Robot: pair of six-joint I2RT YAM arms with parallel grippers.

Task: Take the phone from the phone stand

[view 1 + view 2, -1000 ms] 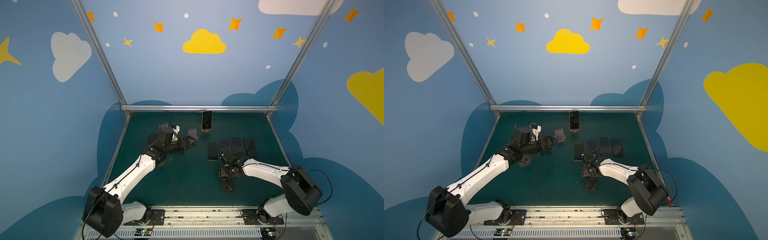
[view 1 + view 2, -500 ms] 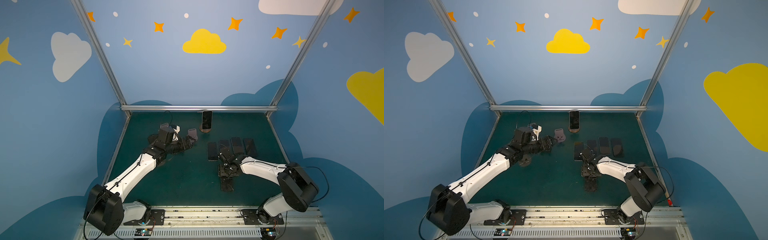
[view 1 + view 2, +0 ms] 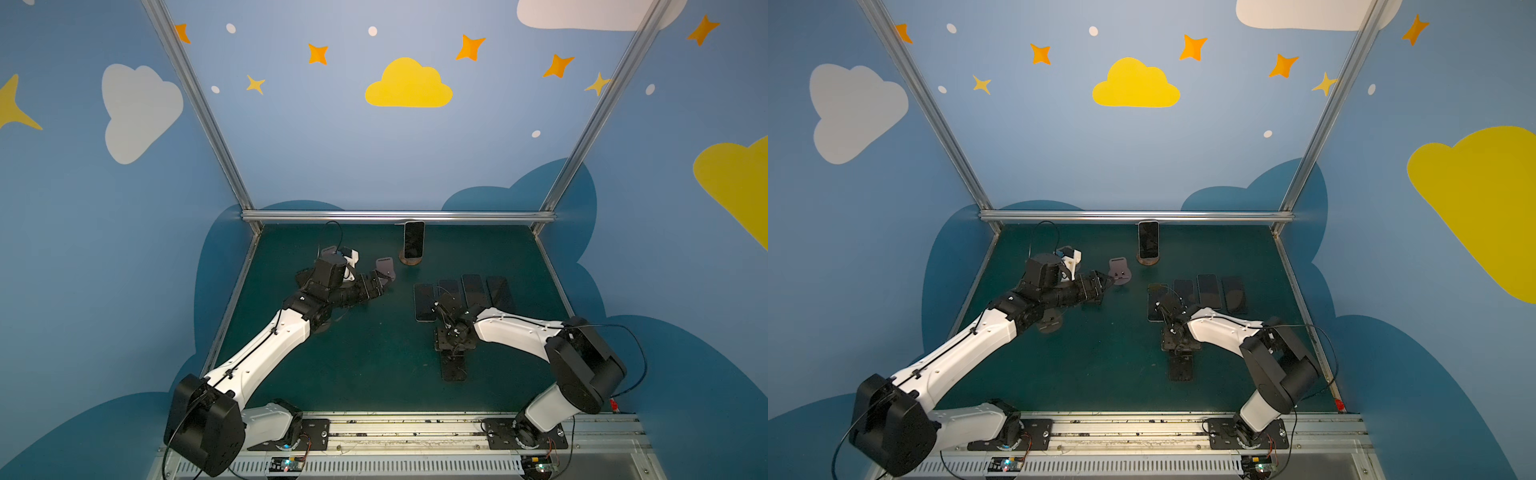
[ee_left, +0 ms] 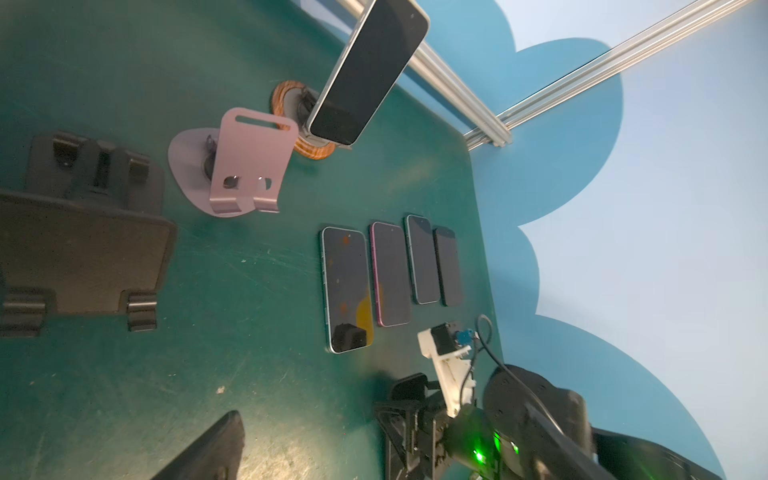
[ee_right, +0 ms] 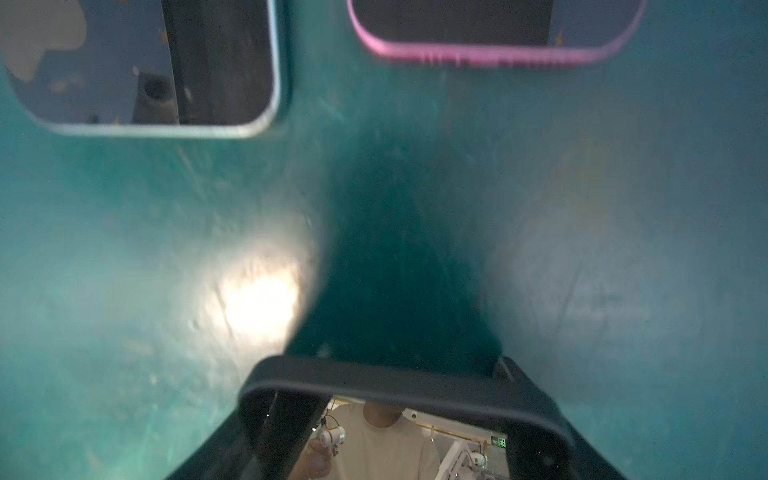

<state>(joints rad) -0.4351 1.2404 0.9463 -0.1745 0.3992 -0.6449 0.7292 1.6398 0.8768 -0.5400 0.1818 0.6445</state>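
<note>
A dark-screened phone [image 3: 414,244] [image 3: 1148,244] leans upright on a phone stand with a round wooden base [image 3: 411,262] [image 4: 309,147] at the back middle. My left gripper [image 3: 384,283] [image 3: 1106,284] is open and empty, short of that stand and beside a pink stand [image 3: 385,266] [image 4: 245,166]. One of its fingers [image 4: 212,449] shows in the left wrist view. My right gripper [image 3: 455,345] [image 3: 1179,345] is shut on a black phone [image 3: 454,369] [image 3: 1181,368] [image 5: 399,380], low over the green mat. The right jaws show on both sides of that phone in the right wrist view.
Several phones lie flat in a row [image 3: 473,291] [image 4: 390,274] just behind my right gripper; a blue-edged one [image 5: 145,62] and a pink-edged one [image 5: 490,25] are nearest. An empty black stand [image 4: 83,249] sits by my left arm. Metal rails [image 3: 399,215] edge the mat.
The right arm's elbow has swung slightly toward the middle. The held black phone stays low in the same spot, and the left arm has hardly moved.
</note>
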